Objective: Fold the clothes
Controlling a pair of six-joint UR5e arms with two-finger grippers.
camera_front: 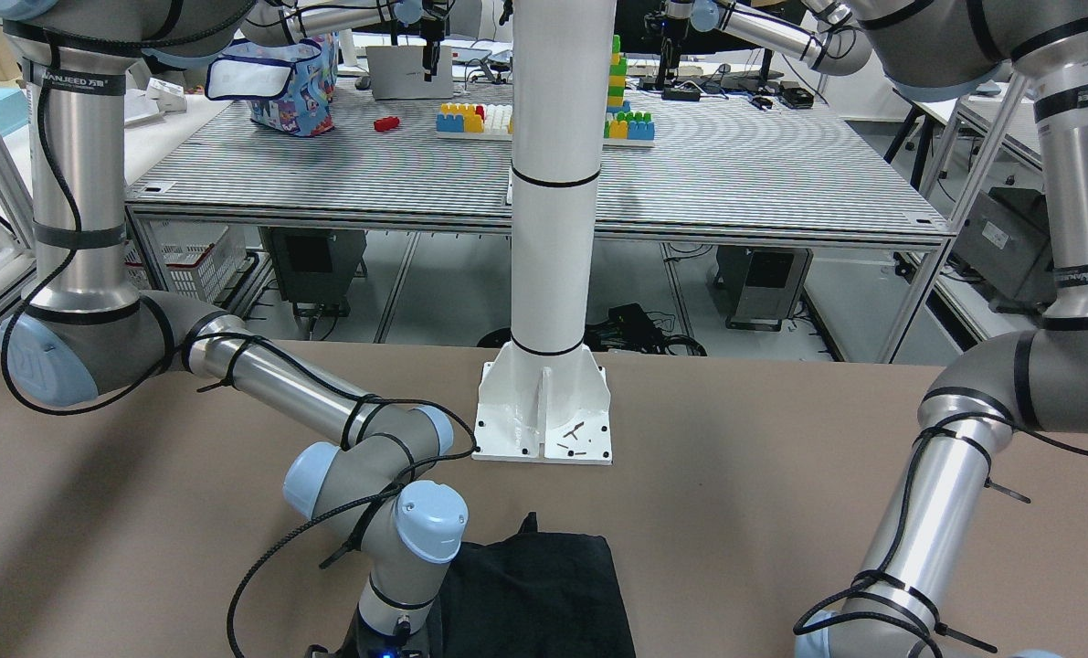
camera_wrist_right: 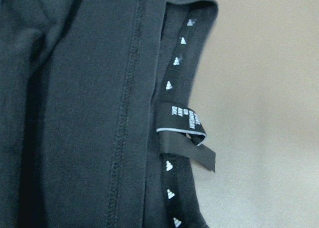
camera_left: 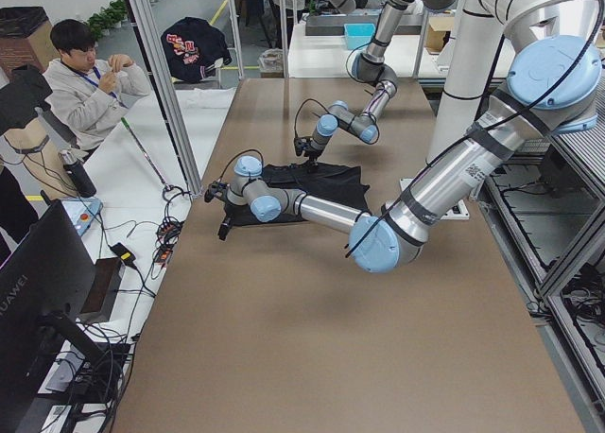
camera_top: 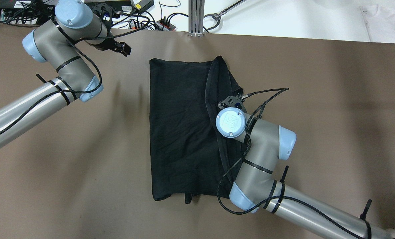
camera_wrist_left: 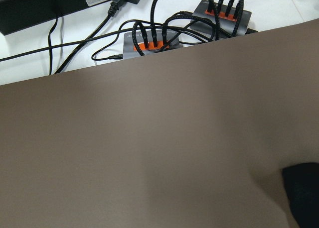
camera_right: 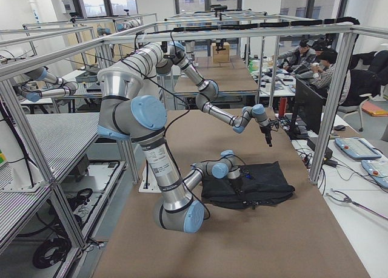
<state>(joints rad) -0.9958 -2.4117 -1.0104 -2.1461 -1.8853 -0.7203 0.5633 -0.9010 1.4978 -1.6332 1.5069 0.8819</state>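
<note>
**Soft black garment lying flat, right arm poised over its collar edge**

Nearest the robot, we are noting the white pillar's base plate standing on the brown table covering, with bare table between it and the clothes. The clothes, one rectangular piece of soft matte black fabric, are lying flat mid-table. The left edge is running straight, while the right side is riding up in a bunched, doubled ridge. The right gripper is hanging over that ridge, hidden under its own wrist, so we cannot tell whether its fingers are spread or pressed together. Its wrist view is showing a stitched seam and a collar band carrying a small printed label, lying just beside bare table.

We are judging the fabric light, limp and not slippery. It will likely be sagging and trailing when lifted, so we are favouring a pinch at a corner or on the thicker seamed band, not mid-panel.

Farther out, the left gripper is hovering clear of the cloth, beyond its far left corner; whether it is spread or closed is not readable either. Open table is stretching wide on both sides, giving room for sweeping a fold across. The far hem is lying near the table's far edge, where black cables and power strips are crowding, so room there is looking tight.
</note>
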